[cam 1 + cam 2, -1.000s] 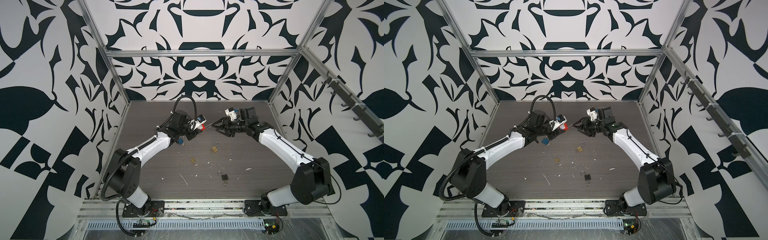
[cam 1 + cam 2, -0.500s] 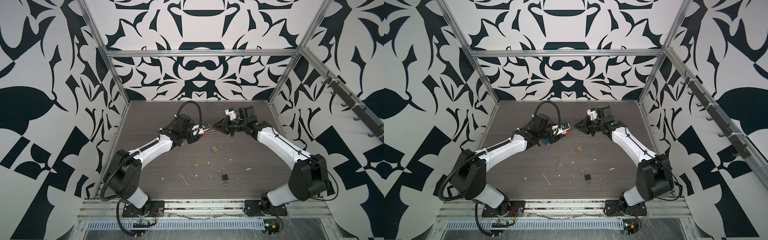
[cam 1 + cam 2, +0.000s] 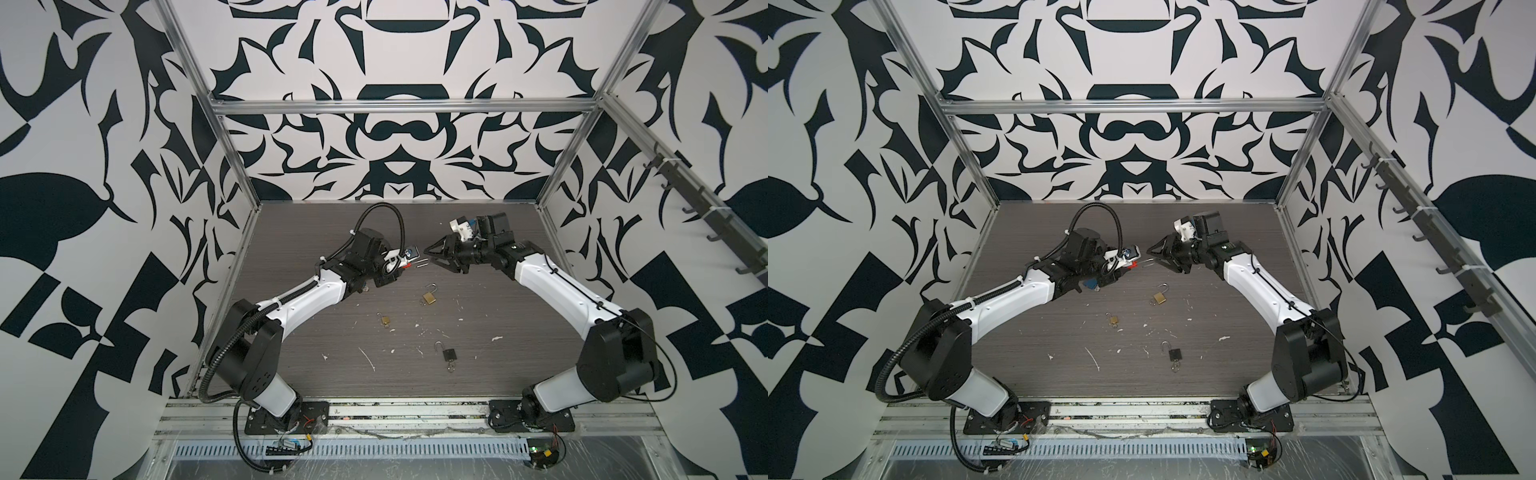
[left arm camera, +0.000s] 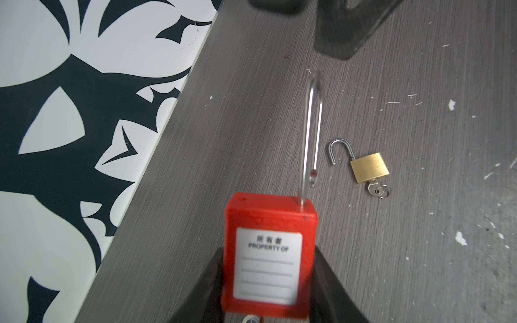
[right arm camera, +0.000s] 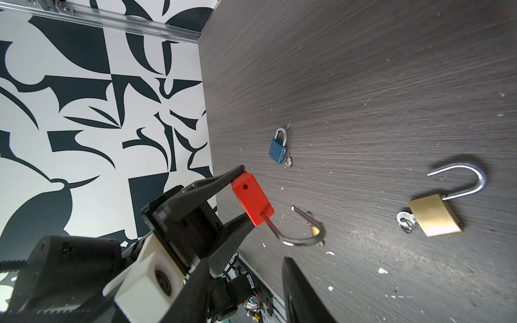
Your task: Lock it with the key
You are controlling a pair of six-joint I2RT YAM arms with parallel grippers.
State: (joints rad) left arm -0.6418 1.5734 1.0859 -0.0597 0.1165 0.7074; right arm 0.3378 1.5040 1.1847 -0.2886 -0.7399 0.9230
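key (image 4: 248, 319) in red padlock (image 4: 268, 251) cut off by frame edge, shackle (image 4: 311, 125) tip blurred, sm brass lock (image 5: 315, 230) mostly hidden

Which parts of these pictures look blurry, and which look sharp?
Left wrist view: the red padlock sits close to the lens and looks soft, its shackle tip smeared; the brass padlock on the table is sharp. Right wrist view: the red padlock is crisp, the dark fingers nearest the lens blurred. Both top views: evenly lit and sharp.
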